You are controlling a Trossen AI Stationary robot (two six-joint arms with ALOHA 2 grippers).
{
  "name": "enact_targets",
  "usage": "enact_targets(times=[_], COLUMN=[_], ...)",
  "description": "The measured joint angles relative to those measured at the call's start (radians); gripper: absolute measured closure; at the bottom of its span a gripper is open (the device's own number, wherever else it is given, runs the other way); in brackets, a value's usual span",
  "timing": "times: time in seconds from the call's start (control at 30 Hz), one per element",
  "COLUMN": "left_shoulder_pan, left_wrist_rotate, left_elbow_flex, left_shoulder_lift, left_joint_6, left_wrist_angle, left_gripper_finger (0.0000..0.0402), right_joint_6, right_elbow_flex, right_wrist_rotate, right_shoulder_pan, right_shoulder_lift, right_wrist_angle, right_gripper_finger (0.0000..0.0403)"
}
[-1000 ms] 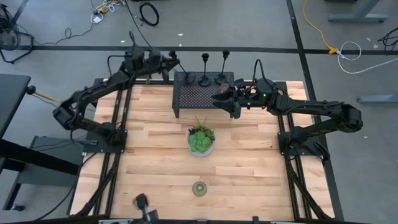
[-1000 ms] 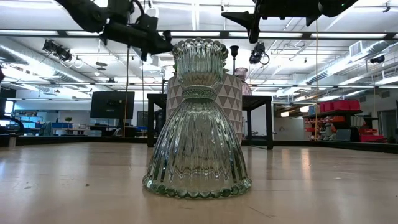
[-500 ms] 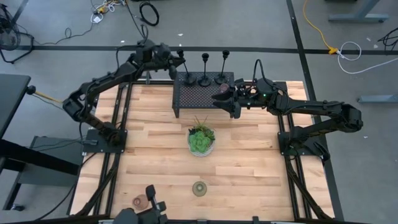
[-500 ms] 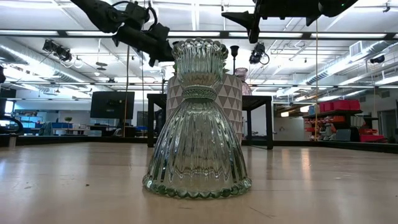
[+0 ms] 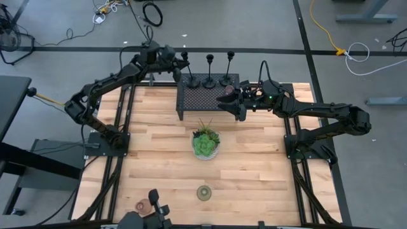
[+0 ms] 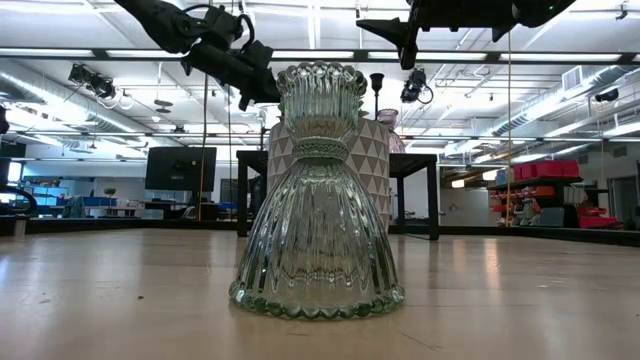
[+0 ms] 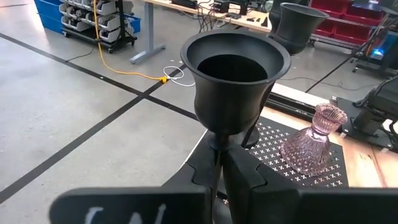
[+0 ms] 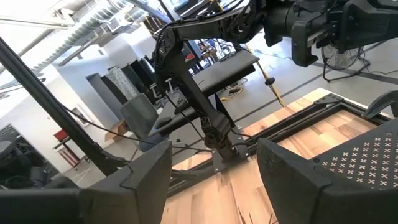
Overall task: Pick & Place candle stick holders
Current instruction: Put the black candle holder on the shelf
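Three black candle stick holders (image 5: 208, 79) stand by their round bases on the black mesh rack (image 5: 197, 102) at the table's far edge. My left gripper (image 5: 180, 65), shut, is at the leftmost holder (image 7: 233, 81), with its fingertips at the thin stem just under the cup. A pink glass cup (image 7: 314, 144) stands on the rack beside it. A greenish glass cup (image 5: 203, 192) stands near the table's near edge and fills the low view (image 6: 318, 190). My right gripper (image 5: 227, 103) hangs open above the rack's right end, with nothing between its fingers. My left gripper comes nearly level from the table's left side. Its shut fingertips (image 7: 239, 177) stand at the leftmost holder's stem (image 7: 219, 146) right below the cup. Whether they touch the stem I cannot tell. The holder stands upright with its base on the rack.
A green plant in a bowl (image 5: 205, 141) stands at the table's middle, between the rack and the greenish cup. A small pink round thing (image 5: 144, 205) lies at the near left edge beside a dark object (image 5: 154, 213). Bare wood lies to both sides of the plant.
My left gripper has gone toward the table's right edge, up to the leftmost black holder, and has tipped a little downward, its fingers staying shut. A pink round thing has appeared at the table's near left edge.
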Motion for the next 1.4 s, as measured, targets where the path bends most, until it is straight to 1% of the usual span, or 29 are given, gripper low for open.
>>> enact_targets(times=[0.13,0.4,0.67,0.83,0.97,1.23,1.4], left_shoulder_pan=[0.0,0.0,-0.006,-0.01,-0.019,-0.025,-0.029], left_wrist_rotate=[-0.025,-0.021,-0.022,-0.024,-0.056,-0.088,-0.092], left_elbow_flex=[0.0,0.0,0.0,0.0,-0.002,-0.002,-0.002], left_shoulder_lift=[0.0,-0.001,-0.002,-0.002,0.002,0.001,0.001], left_joint_6=[0.004,0.017,0.017,0.017,0.02,0.023,0.026], left_wrist_angle=[-0.002,-0.013,-0.016,-0.014,-0.021,-0.012,-0.014], left_gripper_finger=[0.0388,0.038,0.0381,0.0363,0.0349,0.0332,0.0306], right_joint_6=[0.0,0.0,0.0,0.0,0.0,0.0,0.0], right_elbow_flex=[0.0,0.0,0.0,0.0,0.0,0.0,0.0], right_wrist_rotate=[0.0,0.0,0.0,0.0,0.0,0.0,0.0], right_shoulder_pan=[0.0,0.0,0.0,0.0,0.0,0.0,0.0], right_shoulder_lift=[0.0,0.0,0.0,0.0,0.0,0.0,0.0], right_wrist_angle=[0.0,0.0,0.0,0.0,0.0,0.0,0.0], right_gripper_finger=[0.0167,0.0167,0.0167,0.0167,0.0167,0.0167,0.0167])
